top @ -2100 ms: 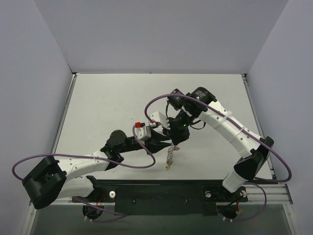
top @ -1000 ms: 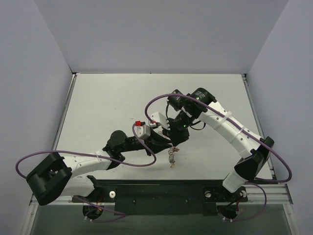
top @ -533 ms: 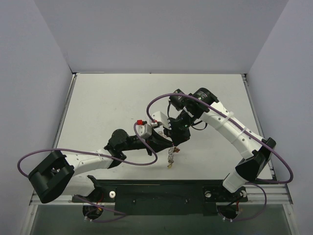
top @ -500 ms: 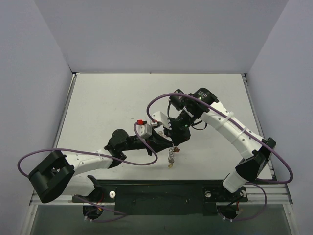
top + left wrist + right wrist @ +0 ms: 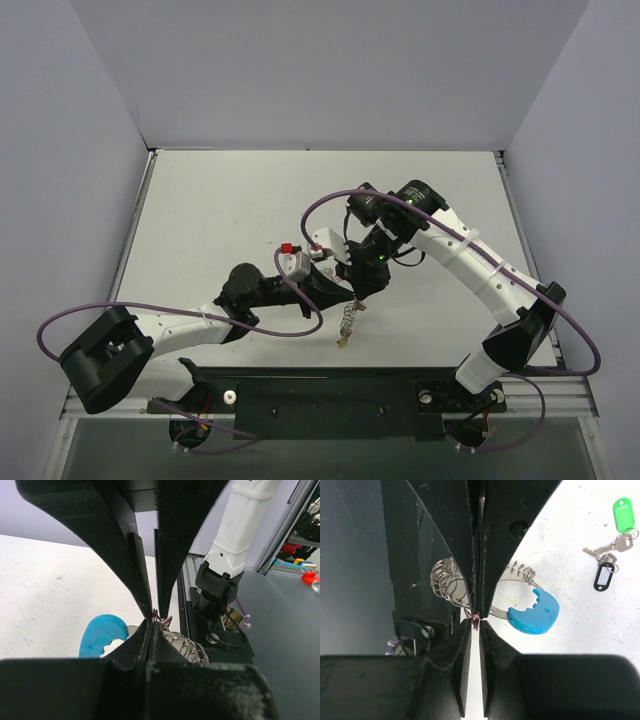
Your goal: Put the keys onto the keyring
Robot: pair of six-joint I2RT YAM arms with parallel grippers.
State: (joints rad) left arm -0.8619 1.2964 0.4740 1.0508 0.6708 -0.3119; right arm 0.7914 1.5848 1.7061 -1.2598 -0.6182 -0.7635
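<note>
- The left gripper clamps the keyring (image 5: 532, 612); the right gripper is slightly open opposite, at the wire end.
- The keyring likely handles light, springy, slippery; hold bare wire beside the jaws.

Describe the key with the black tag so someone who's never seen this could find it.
In the right wrist view, start at the keyring with its blue tag, above the white table. Up and right of that tag, two keys lie together. The black-tagged key is the one nearer the blue tag; its neighbour is the green-tagged key.
</note>
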